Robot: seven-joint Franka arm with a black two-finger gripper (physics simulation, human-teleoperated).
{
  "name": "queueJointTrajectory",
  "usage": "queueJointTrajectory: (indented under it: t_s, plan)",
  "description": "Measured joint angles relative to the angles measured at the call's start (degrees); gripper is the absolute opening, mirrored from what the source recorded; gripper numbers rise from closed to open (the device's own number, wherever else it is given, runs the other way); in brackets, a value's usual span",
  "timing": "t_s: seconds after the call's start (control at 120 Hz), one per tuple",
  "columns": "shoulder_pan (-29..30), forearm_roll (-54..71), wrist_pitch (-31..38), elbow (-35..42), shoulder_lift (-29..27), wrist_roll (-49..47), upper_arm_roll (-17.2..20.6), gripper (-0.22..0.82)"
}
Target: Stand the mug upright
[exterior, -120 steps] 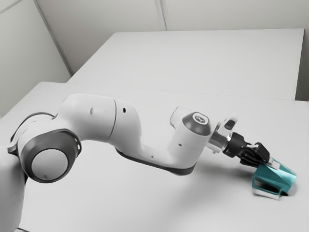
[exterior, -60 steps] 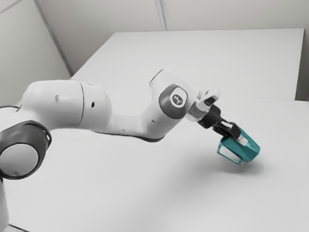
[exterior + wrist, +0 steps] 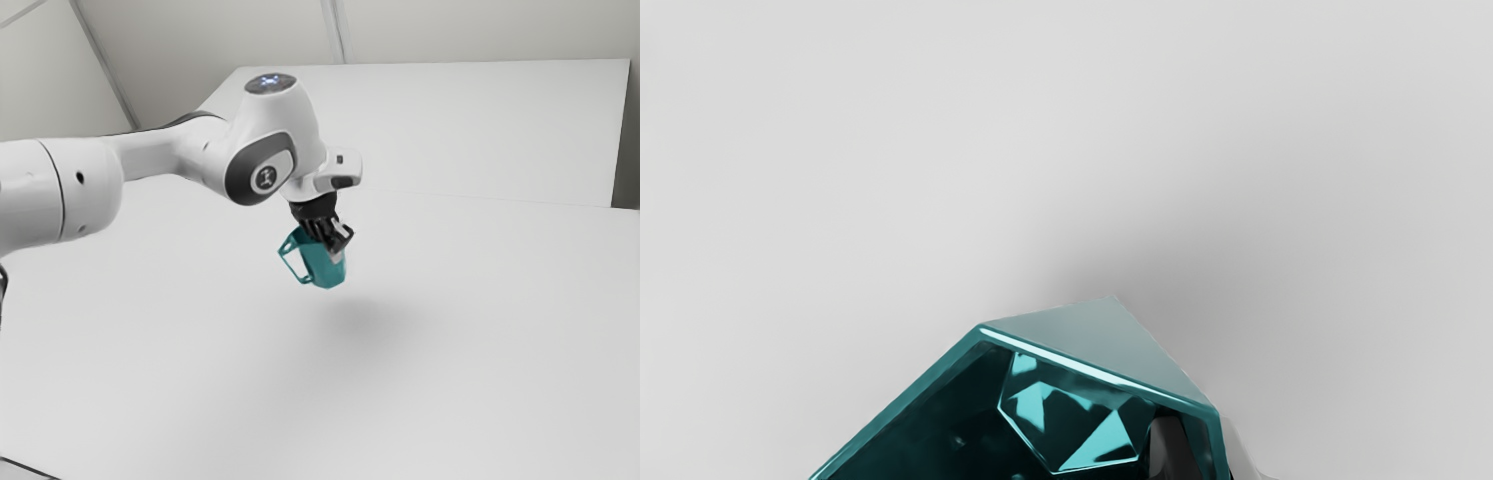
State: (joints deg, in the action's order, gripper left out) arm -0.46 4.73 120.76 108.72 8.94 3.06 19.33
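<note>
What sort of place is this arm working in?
Probably a lab or test room: plain pale walls, a broad white tabletop, and a robot arm holding a teal mug above it.

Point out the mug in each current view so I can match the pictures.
Exterior view: the mug is near the centre, below the pincer.
Wrist view: the mug, mouth toward the camera, one finger inside.
Shared landmark: the shadow on the table.
</note>
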Motion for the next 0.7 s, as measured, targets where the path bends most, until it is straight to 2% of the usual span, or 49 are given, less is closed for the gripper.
queueJointTrajectory:
  t_s: [0.125,0.283,0.575,0.7]
  plan:
    - [2.38,2.08,-0.88,3.35,-2.06,-4.9,0.05,-0.17]
    - [4.87,2.93,1.42,8.04,-3.68,-9.27,0.1,-0.17]
    - [9.85,3.25,5.49,12.64,-3.32,-14.24,0.18,-0.17]
    - [10.18,3.3,6.99,13.13,-3.06,-15.64,0.18,-0.17]
